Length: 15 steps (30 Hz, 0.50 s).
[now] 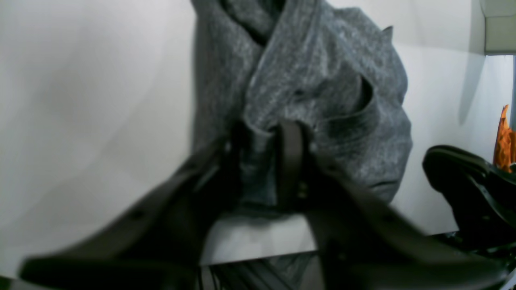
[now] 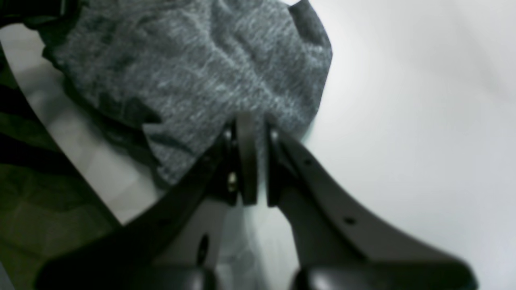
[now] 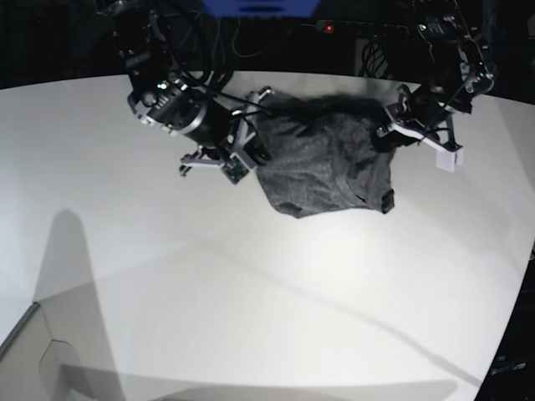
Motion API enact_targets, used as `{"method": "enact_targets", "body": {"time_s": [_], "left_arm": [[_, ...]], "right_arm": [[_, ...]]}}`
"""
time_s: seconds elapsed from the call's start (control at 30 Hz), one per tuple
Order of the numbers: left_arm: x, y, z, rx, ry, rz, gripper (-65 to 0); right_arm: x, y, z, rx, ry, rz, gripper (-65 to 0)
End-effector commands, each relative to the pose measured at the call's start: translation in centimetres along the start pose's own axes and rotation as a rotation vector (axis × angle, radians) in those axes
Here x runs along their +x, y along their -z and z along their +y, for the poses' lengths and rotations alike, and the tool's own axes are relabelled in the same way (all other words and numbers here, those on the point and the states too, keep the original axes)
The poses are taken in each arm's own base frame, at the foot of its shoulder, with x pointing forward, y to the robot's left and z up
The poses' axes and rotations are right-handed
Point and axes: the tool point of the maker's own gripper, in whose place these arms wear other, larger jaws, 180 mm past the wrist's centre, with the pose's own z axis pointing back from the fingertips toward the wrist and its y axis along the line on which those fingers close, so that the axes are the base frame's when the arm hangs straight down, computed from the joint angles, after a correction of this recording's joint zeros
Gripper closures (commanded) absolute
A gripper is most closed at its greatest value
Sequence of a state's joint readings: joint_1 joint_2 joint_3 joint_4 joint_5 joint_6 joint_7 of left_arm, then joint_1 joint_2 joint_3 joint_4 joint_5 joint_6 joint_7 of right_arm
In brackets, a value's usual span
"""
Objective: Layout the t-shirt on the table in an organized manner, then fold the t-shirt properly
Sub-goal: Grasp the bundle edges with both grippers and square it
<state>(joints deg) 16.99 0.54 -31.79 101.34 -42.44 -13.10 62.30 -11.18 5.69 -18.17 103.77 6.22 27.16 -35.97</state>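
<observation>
My left gripper, dark curved jaws, is pinched on a bunched edge of the heathered dark grey knit t-shirt, fabric caught between the fingertips at centre frame in the left wrist view. My right gripper has its jaws nearly together on another edge of the same shirt, cloth spreading up and left from the tips in the right wrist view.

In the base view the t-shirt hangs bunched between both grippers at upper centre, left gripper at its right end, right gripper at its left end. The lower hem sags in a rounded lump; I can't tell whether it touches the surface.

The large smooth white matte table fills the frame below the shirt, bare from middle to bottom. Its curved far edge runs just behind the arms along the top; the right edge curves down at lower right.
</observation>
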Motion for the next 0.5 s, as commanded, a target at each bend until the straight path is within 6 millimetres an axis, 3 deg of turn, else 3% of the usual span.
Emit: {"method": "enact_targets", "body": {"time_s": [0.0, 0.03, 0.23, 0.47], "left_arm": [[0.8, -0.3, -0.9, -0.026, 0.012, -0.032, -5.4], [0.7, -0.3, -0.8, -0.025, 0.012, -0.03, 0.0], [0.2, -0.8, -0.1, -0.006, 0.01, -0.018, -0.4], [0.7, -3.2, 1.0, 0.014, -0.019, -0.071, -0.4]], "right_arm": [[1.3, -0.2, 0.0, 0.006, -0.004, -0.049, -2.3], [1.3, -0.2, 0.0, 0.006, -0.004, -0.049, -2.3], [1.3, -0.2, 0.1, 0.007, -0.005, -0.049, -2.3], [1.4, -0.1, 0.0, 0.006, -0.006, -0.05, -2.3]]}}
